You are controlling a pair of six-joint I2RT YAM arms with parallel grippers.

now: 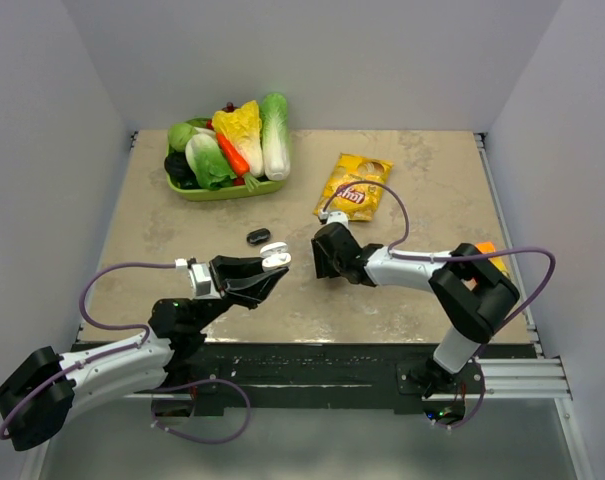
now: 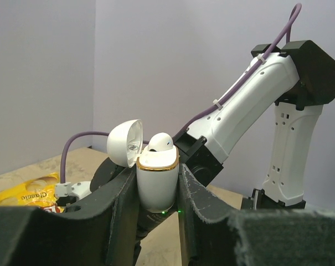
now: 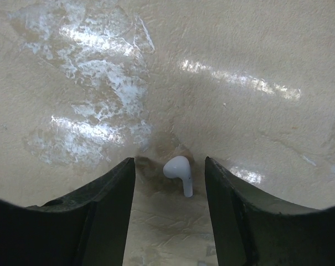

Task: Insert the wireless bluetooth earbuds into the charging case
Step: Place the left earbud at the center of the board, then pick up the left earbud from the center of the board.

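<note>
My left gripper point(image 1: 265, 273) is shut on a white charging case point(image 1: 275, 257) with a gold rim and holds it above the table. In the left wrist view the case point(image 2: 157, 185) stands upright between the pads with its lid point(image 2: 124, 143) flipped open. One white earbud point(image 2: 160, 142) sits in its top. My right gripper point(image 1: 325, 262) points down at the table just right of the case. In the right wrist view it is open, point(image 3: 170, 166), with a second white stemmed earbud point(image 3: 178, 171) lying on the table between its fingers, untouched.
A small dark oval object point(image 1: 257, 237) lies on the table behind the case. A green basket of toy vegetables point(image 1: 187, 188) stands at the back left. A yellow chips bag point(image 1: 353, 187) lies at the back middle. An orange item point(image 1: 487, 248) is at the right edge.
</note>
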